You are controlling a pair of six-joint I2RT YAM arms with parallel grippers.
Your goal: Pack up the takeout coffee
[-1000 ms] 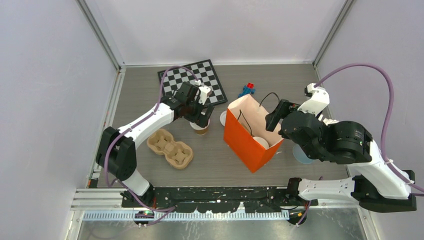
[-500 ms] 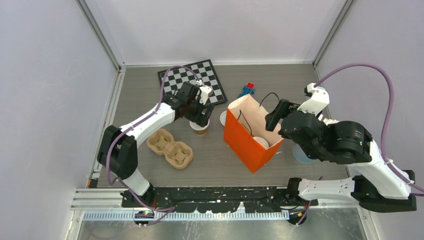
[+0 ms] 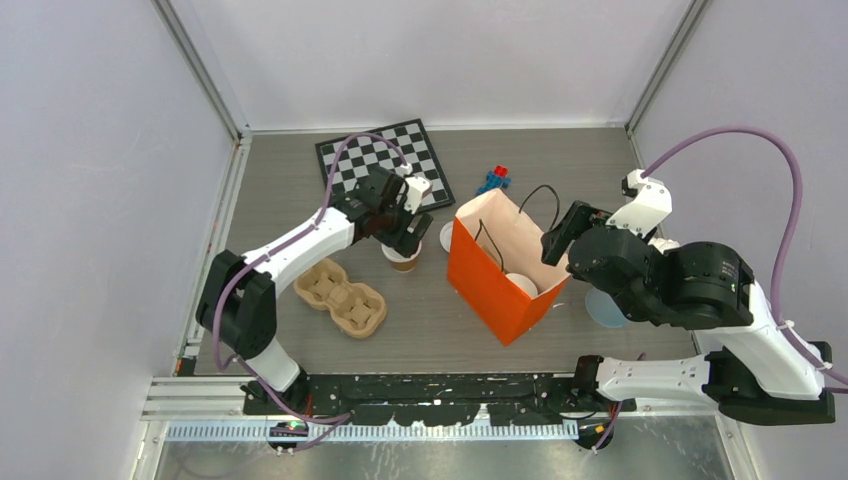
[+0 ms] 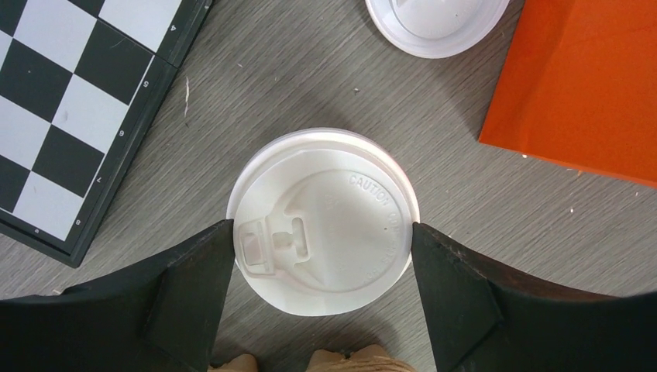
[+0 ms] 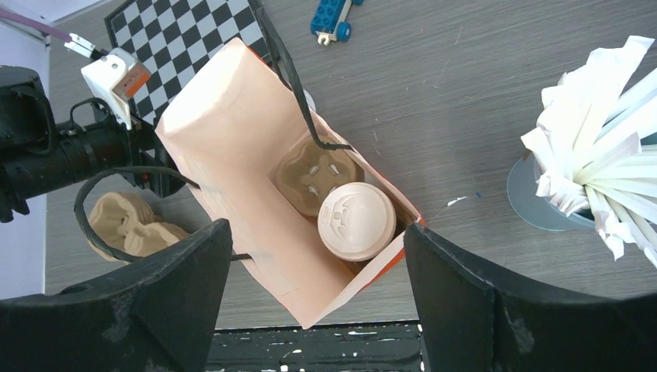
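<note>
Your left gripper (image 4: pixel 321 256) is closing on a lidded coffee cup (image 4: pixel 329 217) between its fingers. Your right gripper (image 5: pixel 318 240) hangs wide open; below, between its fingers, a second cup (image 5: pixel 357 221) sits in the orange bag (image 3: pixel 490 290).

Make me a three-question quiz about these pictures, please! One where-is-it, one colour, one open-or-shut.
1. Where is the coffee cup that is already packed?
A. inside the bag
B. under the bag
C. on a shelf

2. What colour is the bag's outside?
A. green
B. orange
C. blue

3. The right gripper is:
A. shut on a cup
B. shut on a spoon
C. wide open, holding nothing

Answers:
1 A: the right wrist view shows its white lid down in the bag.
2 B: the outer wall is orange.
3 C: its fingers stand far apart above the bag.
</note>
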